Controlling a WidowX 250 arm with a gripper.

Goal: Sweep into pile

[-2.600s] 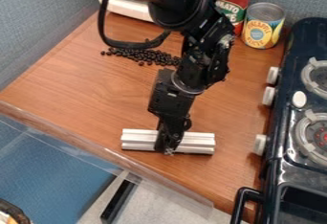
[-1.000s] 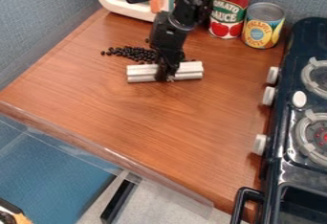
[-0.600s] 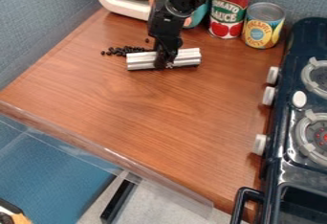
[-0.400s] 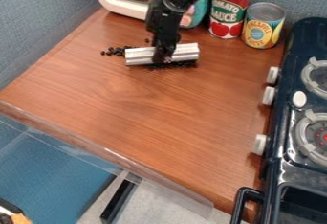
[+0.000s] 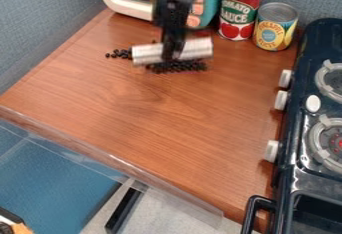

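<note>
Gripper [image 5: 172,56] clamped on ribbed bar [image 5: 198,48] | black beads [image 5: 179,67] nearside, some past bar's end | red-labelled can [image 5: 238,15], yellow-labelled can [image 5: 274,29], both lidded

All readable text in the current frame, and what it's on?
"TOMATO SAUCE": red can at the back.
"PINEAPPLE", probably, small and soft: upper arc of the label on the yellow can.
Lower word on that yellow can: too blurred to read for sure.
No other words, numbers or signs that I can make out.

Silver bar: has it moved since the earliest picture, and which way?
Yes: the silver bar has moved up the view, much closer to the red can.
</note>
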